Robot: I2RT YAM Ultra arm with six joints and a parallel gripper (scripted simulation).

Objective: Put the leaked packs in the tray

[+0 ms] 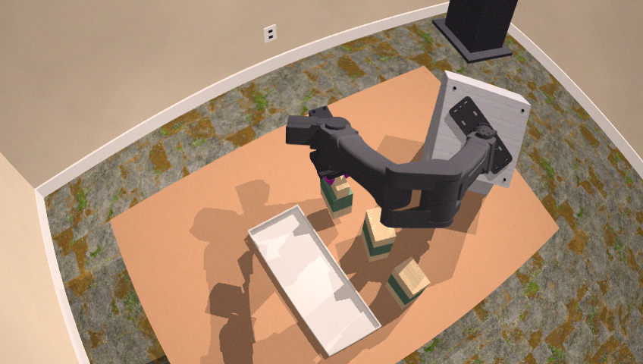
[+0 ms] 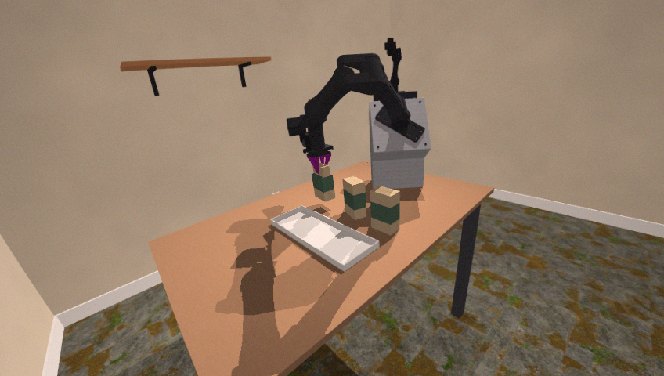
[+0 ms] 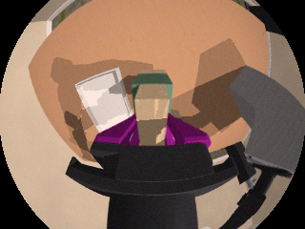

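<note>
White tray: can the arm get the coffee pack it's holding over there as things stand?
Probably yes. The claw is shut on the far green-banded coffee pack, and the white rectangular tray lies beside it with nothing standing between them.

The end effector points down at the desk, its purple fingers closed on the tan top of a green-banded coffee pack. A white tray lies left of the pack, a grey block to the right.
</note>
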